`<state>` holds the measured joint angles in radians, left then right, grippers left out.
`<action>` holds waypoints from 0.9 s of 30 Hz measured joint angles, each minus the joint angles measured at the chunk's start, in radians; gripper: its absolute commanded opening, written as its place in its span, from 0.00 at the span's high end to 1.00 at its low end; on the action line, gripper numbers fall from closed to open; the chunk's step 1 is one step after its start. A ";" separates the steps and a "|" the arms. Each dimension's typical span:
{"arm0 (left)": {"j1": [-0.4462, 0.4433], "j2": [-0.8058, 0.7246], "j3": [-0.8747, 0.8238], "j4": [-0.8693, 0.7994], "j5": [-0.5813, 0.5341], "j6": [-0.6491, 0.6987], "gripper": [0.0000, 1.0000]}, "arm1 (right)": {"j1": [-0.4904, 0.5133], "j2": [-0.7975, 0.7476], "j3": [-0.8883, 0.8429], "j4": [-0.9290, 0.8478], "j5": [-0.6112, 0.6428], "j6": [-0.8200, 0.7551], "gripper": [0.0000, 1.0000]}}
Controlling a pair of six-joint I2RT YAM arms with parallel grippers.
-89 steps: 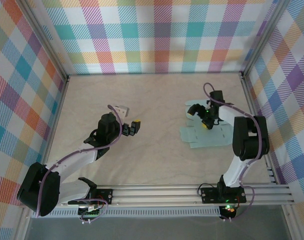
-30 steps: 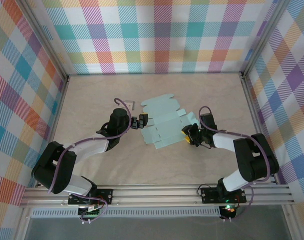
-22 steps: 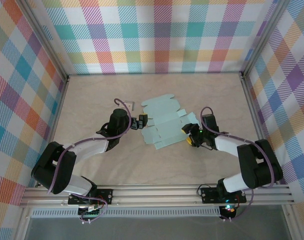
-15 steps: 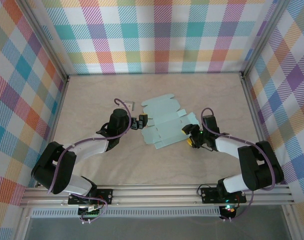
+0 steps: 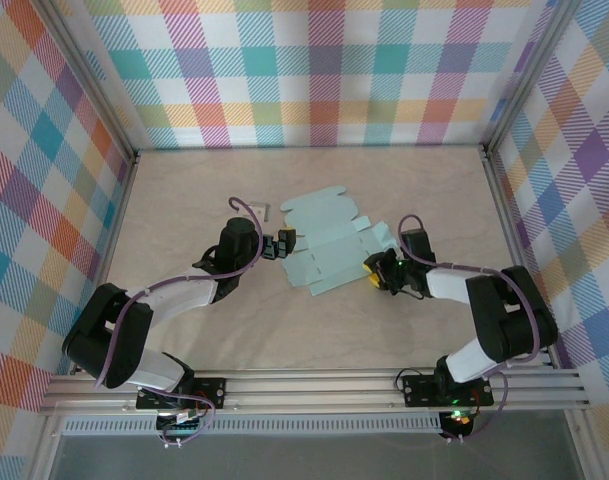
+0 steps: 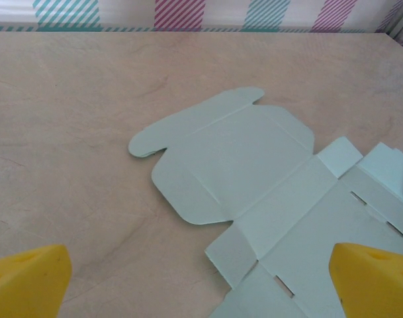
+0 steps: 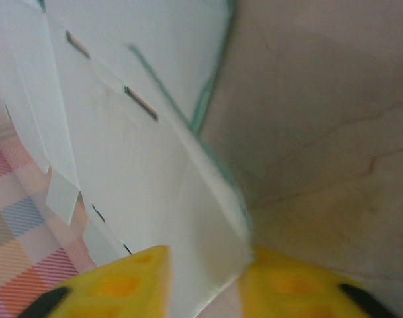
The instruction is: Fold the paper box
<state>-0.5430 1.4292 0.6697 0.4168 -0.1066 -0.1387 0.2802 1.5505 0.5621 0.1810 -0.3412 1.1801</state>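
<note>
The paper box (image 5: 324, 250) lies as an unfolded mint sheet in the middle of the table (image 5: 184, 180), between the two arms. The left fingers (image 6: 29, 281) stand wide apart at its left side. The right fingers (image 7: 122, 285) sit close on either side of its raised right edge; I cannot tell whether they actually pinch it.

Bright, even light falls from overhead – the tabletop (image 5: 314, 175) carries only faint, soft shadows and no glare. The left wrist view is sharp, though its near corners go slightly soft. The right wrist view is blurred: the paper box (image 7: 148, 152) sits too close and washes out pale, a dark teal shadow runs along its edge, and the right claw (image 7: 204, 268) is out of focus.
</note>
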 measured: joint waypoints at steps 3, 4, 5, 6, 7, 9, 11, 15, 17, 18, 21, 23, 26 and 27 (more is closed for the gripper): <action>0.000 -0.008 0.000 -0.011 0.000 0.005 0.00 | -0.016 0.050 0.068 -0.037 -0.005 -0.068 1.00; 0.000 -0.014 0.000 -0.023 0.000 0.008 0.00 | -0.027 0.066 0.101 -0.054 -0.017 -0.093 1.00; 0.000 -0.024 0.000 -0.038 0.000 0.013 0.00 | -0.038 0.079 0.136 -0.075 -0.025 -0.129 1.00; 0.000 -0.032 0.000 -0.049 0.000 0.020 0.00 | -0.048 0.090 0.165 -0.098 -0.035 -0.165 1.00; 0.000 -0.043 0.000 -0.064 -0.001 0.026 0.00 | -0.061 0.104 0.202 -0.134 -0.049 -0.215 1.00; 0.000 -0.065 0.000 -0.089 -0.006 0.035 0.00 | -0.084 0.138 0.297 -0.249 -0.086 -0.339 1.00; 0.000 -0.091 0.000 -0.112 -0.008 0.050 0.00 | -0.100 0.191 0.425 -0.391 -0.132 -0.487 1.00; 0.000 -0.111 0.004 -0.156 0.001 0.072 0.00 | -0.109 0.305 0.659 -0.676 -0.173 -0.784 1.00; 0.002 -0.109 0.013 -0.191 0.021 0.080 0.00 | -0.108 0.364 0.753 -0.814 -0.171 -0.918 1.00; 0.002 -0.106 0.019 -0.207 0.030 0.081 0.00 | -0.104 0.391 0.792 -0.879 -0.161 -0.977 1.00; 0.002 -0.070 0.058 -0.246 0.059 0.079 0.00 | -0.091 0.468 0.909 -1.062 -0.095 -1.132 1.00; 0.002 -0.030 0.094 -0.273 0.086 0.074 0.00 | -0.084 0.513 0.989 -1.167 -0.042 -1.211 1.00; 0.002 0.020 0.122 -0.296 0.138 0.040 0.05 | -0.077 0.543 1.083 -1.261 0.023 -1.283 0.97; 0.002 0.033 0.124 -0.299 0.158 0.023 0.08 | -0.077 0.545 1.102 -1.276 0.036 -1.296 0.95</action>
<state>-0.5411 1.4620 0.7933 0.1173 0.0513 -0.1162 0.2035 2.0953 1.6642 -1.0950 -0.3054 -0.1158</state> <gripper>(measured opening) 0.958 0.046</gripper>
